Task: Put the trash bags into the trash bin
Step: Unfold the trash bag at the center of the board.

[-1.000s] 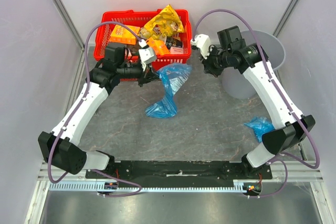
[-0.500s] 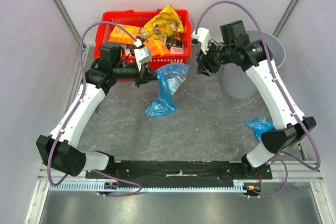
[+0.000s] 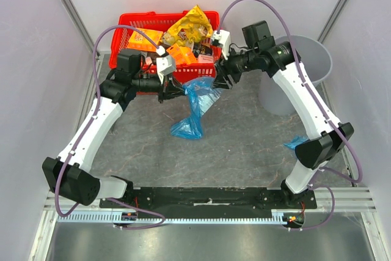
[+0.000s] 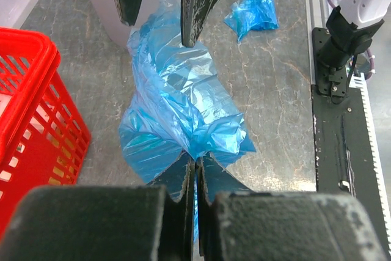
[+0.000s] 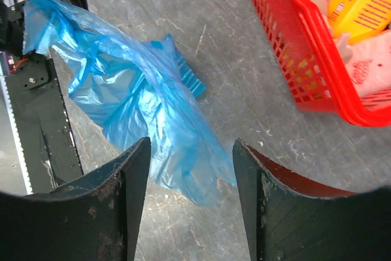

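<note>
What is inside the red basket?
A yellow snack packet lies on top of orange boxes in the basket. Whatever lies beneath them is covered.

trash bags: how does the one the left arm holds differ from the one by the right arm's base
The held bag is a long stretched sheet; the loose bag is a small crumpled bundle. The held bag is pinched in the shut left tool; the loose bag lies untouched on the table. Both are wrinkly translucent blue film, outside the grey bin.
</note>
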